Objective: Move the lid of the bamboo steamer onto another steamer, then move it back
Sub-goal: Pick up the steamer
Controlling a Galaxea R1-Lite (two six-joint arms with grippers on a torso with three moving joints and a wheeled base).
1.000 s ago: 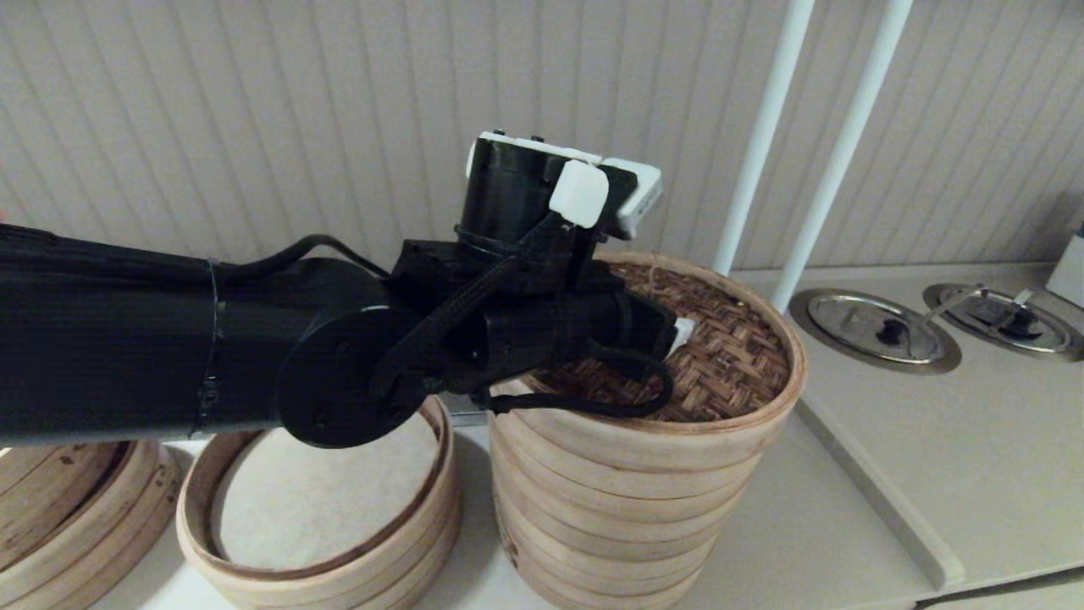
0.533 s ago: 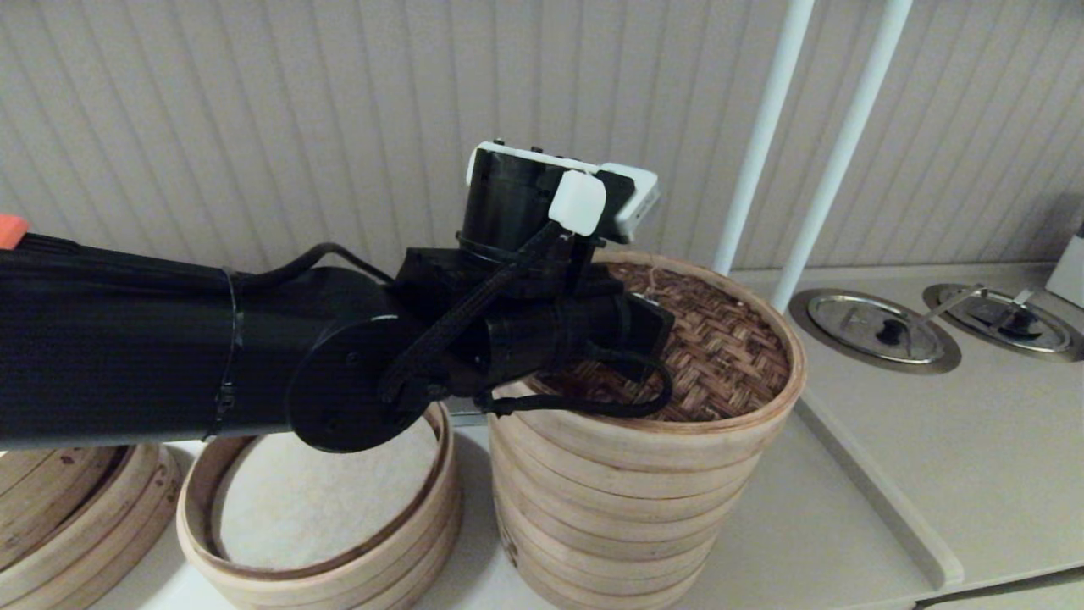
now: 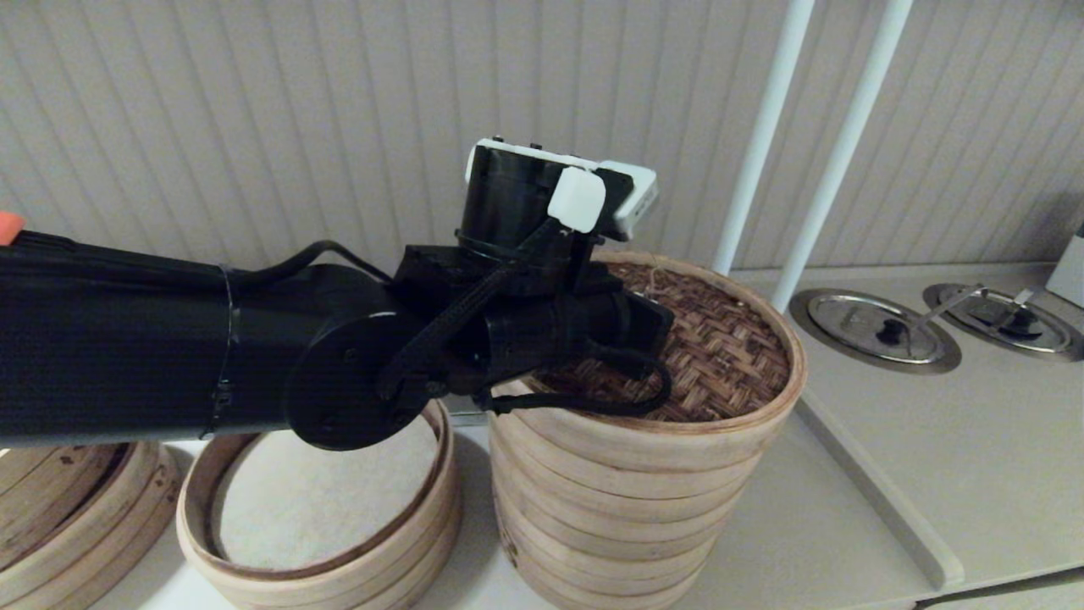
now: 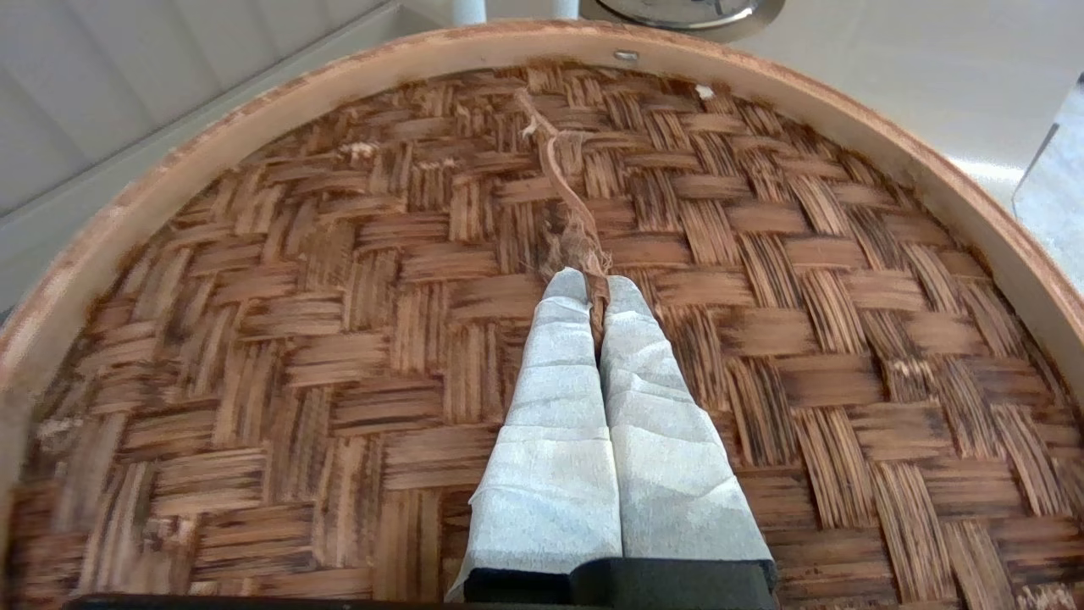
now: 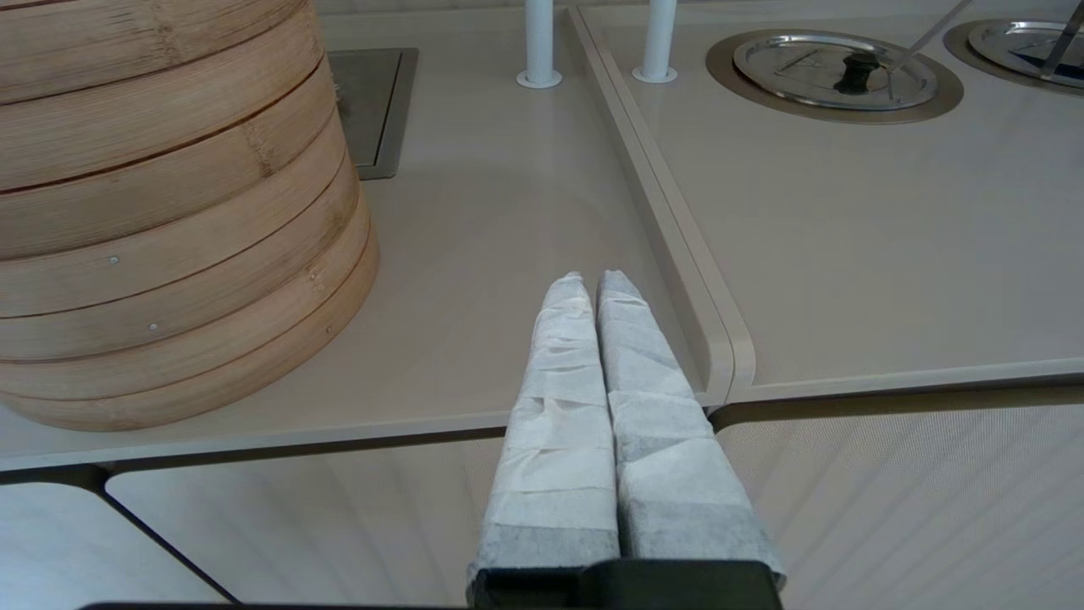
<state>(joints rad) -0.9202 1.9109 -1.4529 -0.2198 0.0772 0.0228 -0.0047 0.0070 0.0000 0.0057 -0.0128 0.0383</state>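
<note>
The bamboo steamer lid (image 3: 720, 347) lies flat on top of the tall steamer stack (image 3: 610, 508), its dark woven face (image 4: 339, 339) ringed by the pale hoop. My left gripper (image 4: 595, 292) is over the middle of the lid, shut on the lid's frayed cord handle (image 4: 566, 191), which runs out from between the taped fingertips. In the head view the black wrist hides these fingers. My right gripper (image 5: 593, 284) is shut on nothing, low at the counter's front edge, to the right of the stack (image 5: 169, 212).
A low steamer with a white cloth liner (image 3: 322, 500) stands left of the stack, and tilted trays (image 3: 68, 508) lie at the far left. Two white posts (image 3: 762, 135) rise behind the stack. Recessed steel lids (image 3: 876, 326) sit in the raised counter on the right.
My left wrist has shifted slightly, and the white fingertip that showed beyond it a second ago is now hidden. The lid has stayed on the tall stack.
</note>
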